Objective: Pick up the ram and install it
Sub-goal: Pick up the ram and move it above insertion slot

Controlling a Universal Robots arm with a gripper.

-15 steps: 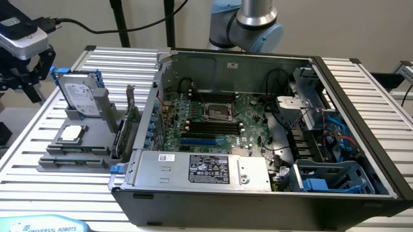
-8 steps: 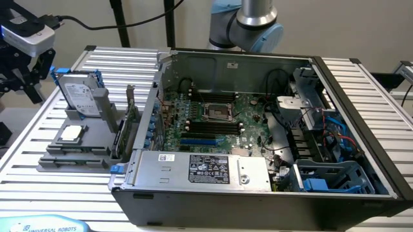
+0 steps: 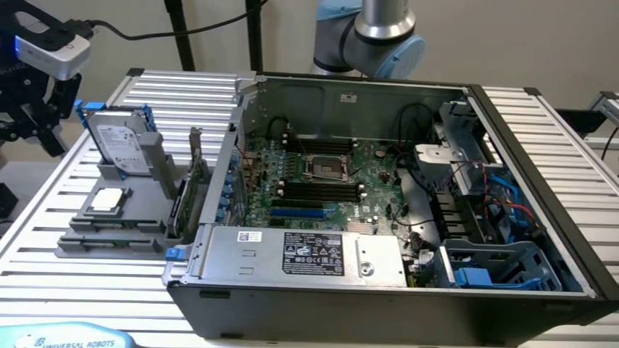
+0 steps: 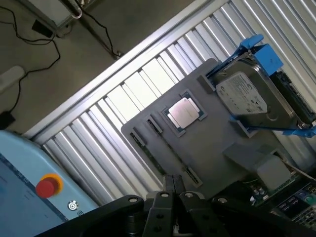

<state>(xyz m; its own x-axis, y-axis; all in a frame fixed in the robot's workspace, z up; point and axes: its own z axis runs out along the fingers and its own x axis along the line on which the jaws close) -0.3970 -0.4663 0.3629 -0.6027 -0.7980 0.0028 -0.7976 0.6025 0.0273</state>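
The ram [image 4: 149, 154] is a thin green stick lying edge-up in a slot along the front of a grey holder [image 4: 212, 133]. In the exterior view the ram [image 3: 100, 245] sits on the holder's near edge, left of the open computer case. My gripper [image 4: 173, 183] hangs above the holder's ram side with its fingers pressed together and nothing between them. In the exterior view the gripper [image 3: 34, 130] is high at the far left, beyond the holder. The motherboard's black memory slots [image 3: 320, 190] lie inside the case.
The holder [image 3: 116, 210] also carries a hard drive in a blue frame [image 3: 124, 148], a CPU [image 3: 106, 199] and an upright expansion card [image 3: 196, 174]. The case's power supply [image 3: 300, 250] lines its near side. A teach pendant with a red button [image 4: 47, 186] lies on the table.
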